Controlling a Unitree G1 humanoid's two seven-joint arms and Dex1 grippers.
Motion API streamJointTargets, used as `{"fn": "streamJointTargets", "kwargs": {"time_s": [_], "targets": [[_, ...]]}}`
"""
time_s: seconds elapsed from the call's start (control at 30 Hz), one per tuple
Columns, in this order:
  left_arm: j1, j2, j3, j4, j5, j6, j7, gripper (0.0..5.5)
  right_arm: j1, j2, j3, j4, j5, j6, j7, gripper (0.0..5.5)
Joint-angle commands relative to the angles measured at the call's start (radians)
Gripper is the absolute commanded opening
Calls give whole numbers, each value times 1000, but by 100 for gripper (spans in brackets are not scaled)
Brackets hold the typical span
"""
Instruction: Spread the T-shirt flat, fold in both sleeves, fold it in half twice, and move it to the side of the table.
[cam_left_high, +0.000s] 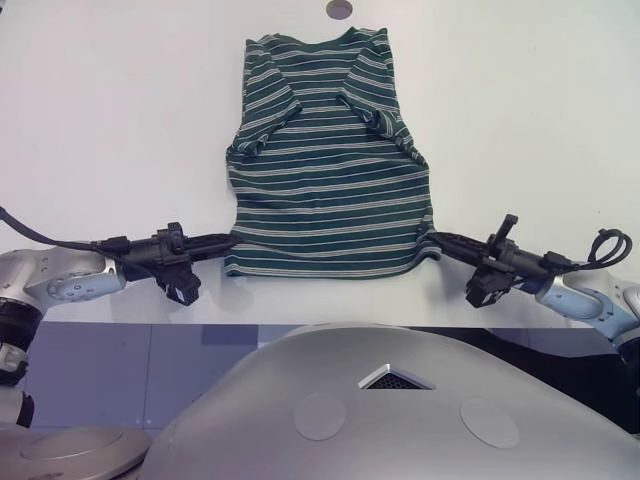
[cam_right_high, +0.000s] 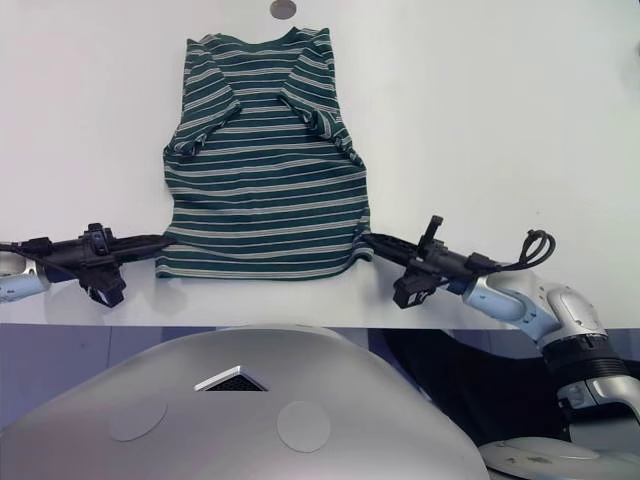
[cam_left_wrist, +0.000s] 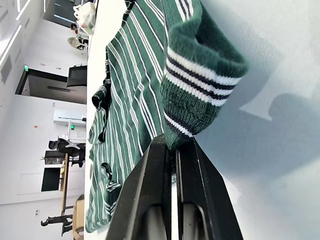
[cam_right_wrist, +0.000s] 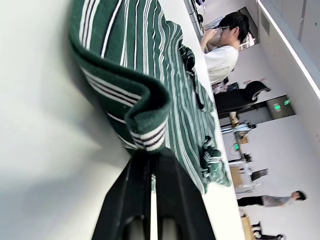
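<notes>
Just on the near side of the round grey disc at the far edge of the table: green striped T-shirt, lying flat with the neck toward the disc. Both sleeves look folded in over the chest.

Left gripper and right gripper are at the two hem corners farthest from the disc. Each is pinched tight on the ribbed hem, corners raised slightly off the surface.

Fabric is a light, soft knit with zero stiffness. Expect sag between the grips, and the sleeves may flop loose on a lift. The hem band is thicker, so the corners are the right hold. Not slippery, not fragile.

Writing: no logo, tag or print visible on the shirt. Neck label, if any, is probably hidden.
</notes>
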Motion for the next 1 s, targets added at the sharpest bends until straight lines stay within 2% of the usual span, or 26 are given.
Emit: {"fn": "streamJointTargets", "kwargs": {"time_s": [0.03, 0.07, 0.13, 0.17, 0.2, 0.27, 0.33, 0.43, 0.57, 0.67, 0.8, 0.9, 0.97, 1.0], "targets": [[2, -31, -161, 129, 50, 19, -193, 1, -23, -75, 46, -120, 263, 188, 266, 0], [-8, -23, -177, 124, 9, 4, -223, 1, -24, -83, 47, -150, 313, 227, 315, 0], [-2, 108, -277, -137, -322, 133, -432, 1, -47, -159, 71, -319, 513, 437, 522, 0], [-56, 156, -318, -290, -535, 259, -589, 1, -80, -194, 78, -411, 630, 559, 624, 0], [-133, 172, -342, -377, -725, 371, -748, 1, -113, -219, 78, -481, 721, 662, 708, 0], [-250, 149, -340, -450, -958, 542, -960, 1, -163, -242, 72, -554, 814, 790, 817, 0], [-298, 123, -309, -501, -1090, 676, -1087, 1, -204, -260, 75, -589, 858, 888, 916, 0], [-297, 142, -262, -577, -1174, 833, -1226, 1, -224, -280, 56, -637, 912, 1001, 1013, 0], [-284, 239, -211, -664, -1242, 1026, -1479, 1, -196, -339, -13, -709, 1028, 1145, 1112, 0], [-262, 231, -158, -687, -1243, 1082, -1546, 1, -187, -335, -40, -731, 1044, 1194, 1143, 0], [-229, 351, -29, -911, -1445, 1315, -1608, 1, -123, -387, -80, -825, 1112, 1284, 1209, 0], [-207, 388, 66, -955, -1582, 1465, -1617, 1, -150, -338, -115, -827, 1187, 1362, 1193, 0], [-219, 376, 122, -936, -1662, 1569, -1608, 1, -226, -289, -148, -768, 1242, 1417, 1173, 0], [-279, 299, 105, -872, -1643, 1624, -1591, 1, -300, -251, -163, -688, 1255, 1446, 1160, 0]]}}
